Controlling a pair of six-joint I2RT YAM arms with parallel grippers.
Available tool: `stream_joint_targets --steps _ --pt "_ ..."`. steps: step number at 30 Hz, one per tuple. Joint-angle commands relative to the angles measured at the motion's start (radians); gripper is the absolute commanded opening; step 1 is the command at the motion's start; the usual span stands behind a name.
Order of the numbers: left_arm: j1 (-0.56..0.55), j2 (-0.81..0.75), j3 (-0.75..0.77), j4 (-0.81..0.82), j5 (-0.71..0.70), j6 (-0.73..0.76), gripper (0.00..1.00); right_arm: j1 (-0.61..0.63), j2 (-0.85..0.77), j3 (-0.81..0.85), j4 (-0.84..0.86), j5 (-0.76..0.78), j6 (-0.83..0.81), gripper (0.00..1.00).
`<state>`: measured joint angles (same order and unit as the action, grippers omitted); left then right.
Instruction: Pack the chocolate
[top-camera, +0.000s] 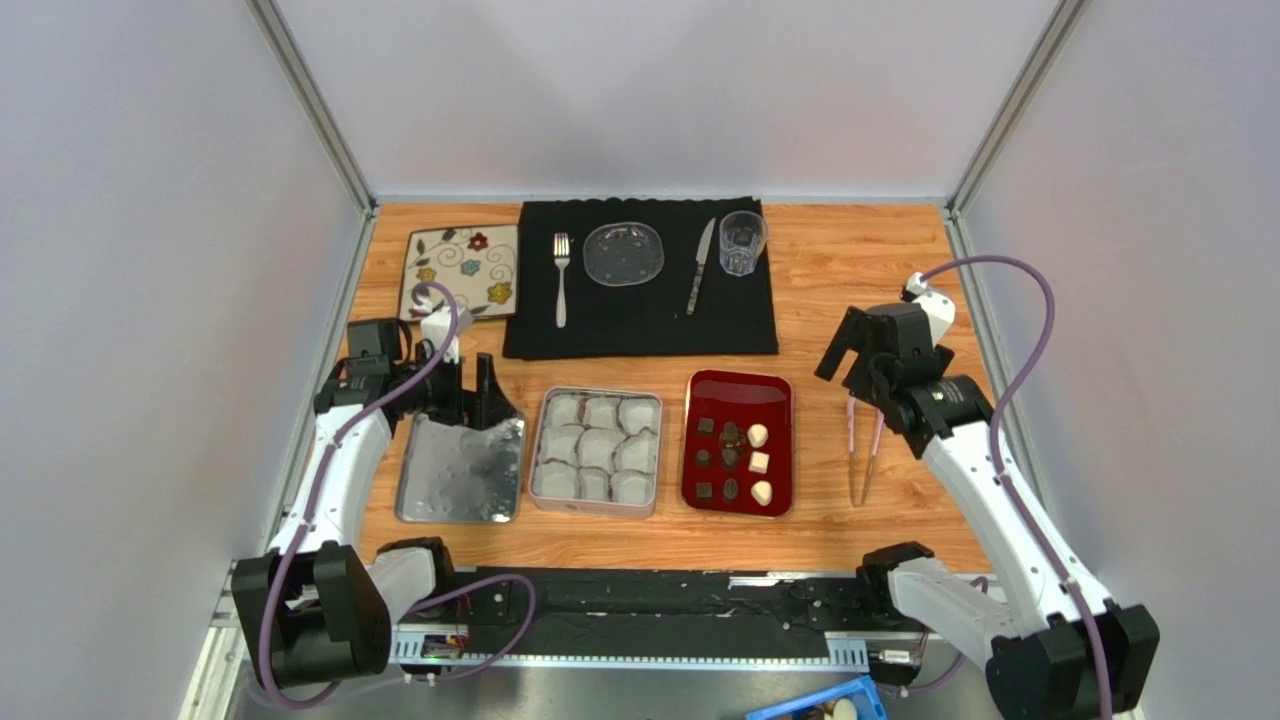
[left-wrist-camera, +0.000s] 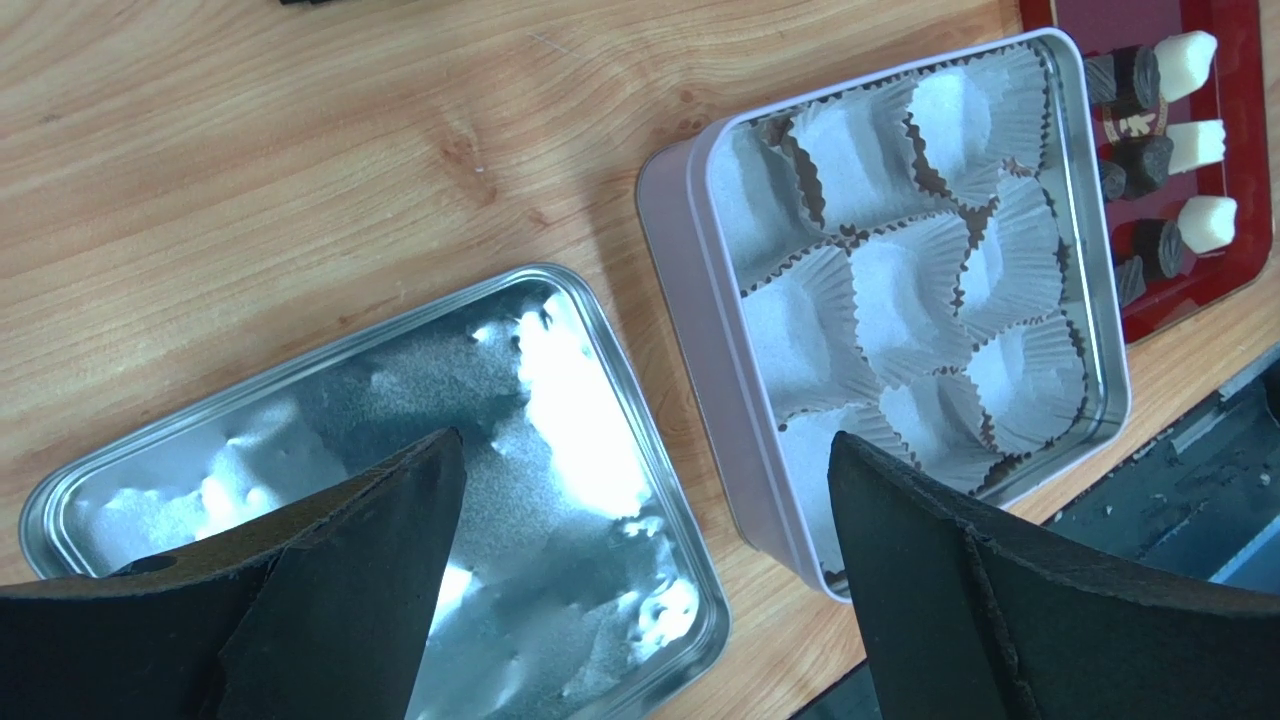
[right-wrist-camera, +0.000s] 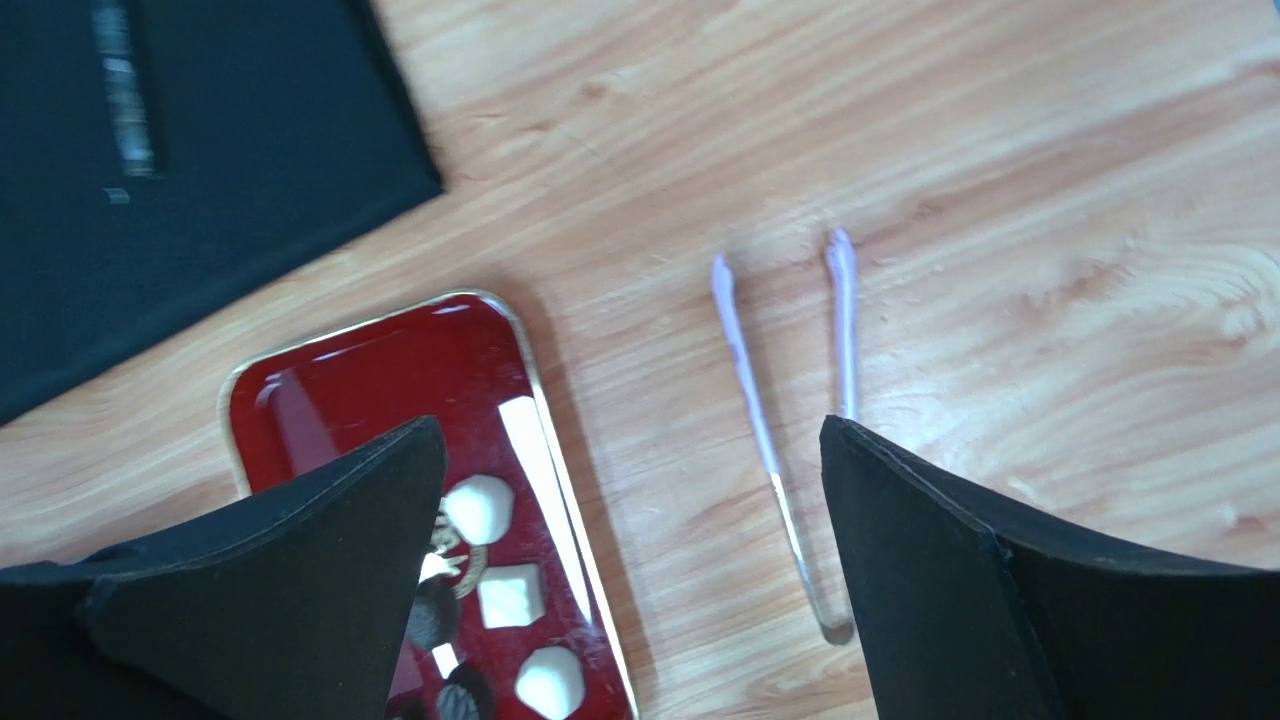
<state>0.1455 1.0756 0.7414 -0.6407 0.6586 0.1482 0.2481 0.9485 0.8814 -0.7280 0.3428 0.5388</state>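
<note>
From above, the chocolate (top-camera: 732, 456) lies on the red tray (top-camera: 736, 396), right of the tin (top-camera: 535, 465). Left wrist: the left gripper (left-wrist-camera: 643, 450) gapes empty above lid (left-wrist-camera: 376, 405) and tin. Right wrist: the right gripper (right-wrist-camera: 631, 431) gapes empty over tray and tongs (right-wrist-camera: 747, 360).

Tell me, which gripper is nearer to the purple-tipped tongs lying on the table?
Right. The right gripper hangs open high above the tongs, which lie beside the red tray. The left gripper is far off on the other side, open above the tin lid.

Left fingers (left-wrist-camera: 346, 585) and right fingers (right-wrist-camera: 271, 585) spread wide.
</note>
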Motion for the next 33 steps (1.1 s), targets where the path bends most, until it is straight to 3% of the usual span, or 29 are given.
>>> stream_joint_targets --steps 1,15,25,30,33 --pt "0.002 0.004 0.039 -0.014 -0.02 0.022 0.99 0.002 0.079 0.047 -0.092 0.11 0.042 1.0" --pt "0.002 0.038 0.013 0.027 -0.01 0.014 0.99 0.002 0.111 -0.148 0.015 0.087 0.047 0.85" --pt "0.002 0.041 0.022 0.036 0.006 0.005 0.99 -0.001 0.291 -0.121 0.082 0.125 0.064 0.78" --pt "0.002 0.029 0.03 0.032 -0.001 0.014 0.99 -0.006 0.372 -0.087 0.084 0.125 0.05 0.56" --pt "0.002 0.024 0.027 0.033 -0.005 0.024 0.99 -0.012 0.416 -0.067 0.076 0.125 0.043 0.54"
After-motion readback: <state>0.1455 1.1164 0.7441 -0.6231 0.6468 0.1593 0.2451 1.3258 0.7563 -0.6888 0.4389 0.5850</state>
